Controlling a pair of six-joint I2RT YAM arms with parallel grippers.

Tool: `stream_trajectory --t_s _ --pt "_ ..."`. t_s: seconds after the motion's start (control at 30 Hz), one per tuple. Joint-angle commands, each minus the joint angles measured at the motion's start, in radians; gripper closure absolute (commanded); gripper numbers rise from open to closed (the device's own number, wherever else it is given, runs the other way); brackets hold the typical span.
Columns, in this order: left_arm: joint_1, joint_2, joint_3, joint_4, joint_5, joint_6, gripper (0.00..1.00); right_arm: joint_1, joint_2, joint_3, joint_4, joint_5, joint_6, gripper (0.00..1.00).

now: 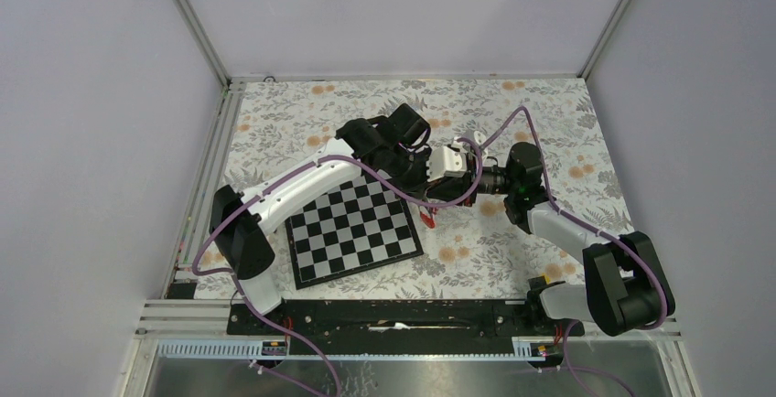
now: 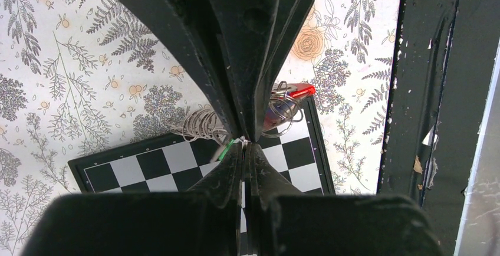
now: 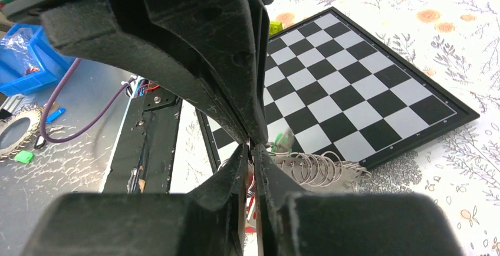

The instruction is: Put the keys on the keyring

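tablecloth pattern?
The tablecloth is white with grey ferns and orange flowers; left wrist view shows it best.

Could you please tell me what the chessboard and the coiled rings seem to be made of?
The chessboard: probably rigid plastic or coated metal, flat with a slight sheen and a black rim. The coiled rings: thin metal wire, silvery and glinting.

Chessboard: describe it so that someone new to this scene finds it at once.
Start at the flower-patterned table. Left of its middle lies the chessboard, turned askew. It alone is a flat board of black and white checks in a black frame.
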Motion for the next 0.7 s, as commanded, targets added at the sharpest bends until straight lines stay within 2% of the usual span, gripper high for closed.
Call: stream_trajectory --t_s 0.0,0.07,0.3,0.4,0.57,0.67 --pt "-0.004 -0.036 0.010 0.081 0.040 -0.020 1.00 0.010 0.008 0.017 0.037 -0.020 0.001 0.93" --pt "-0.004 -0.042 0.003 0.091 0.036 -0.022 1.00 0.010 0.004 0.020 0.036 -0.021 0.001 1.00" --pt "-0.003 -0.087 -0.050 0.139 0.031 -0.018 1.00 0.008 -0.053 0.032 -0.026 -0.010 -0.060 1.00" --pt "0.007 -0.124 -0.086 0.171 0.041 -0.011 0.87 0.001 -0.072 0.038 -0.054 -0.007 -0.079 1.00" --pt "0.077 -0.212 -0.189 0.264 0.128 0.000 0.47 -0.018 -0.103 0.040 -0.004 -0.016 -0.031 1.00" --pt "0.134 -0.269 -0.264 0.349 0.201 0.005 0.36 -0.032 -0.120 0.037 0.050 -0.026 0.022 1.00"
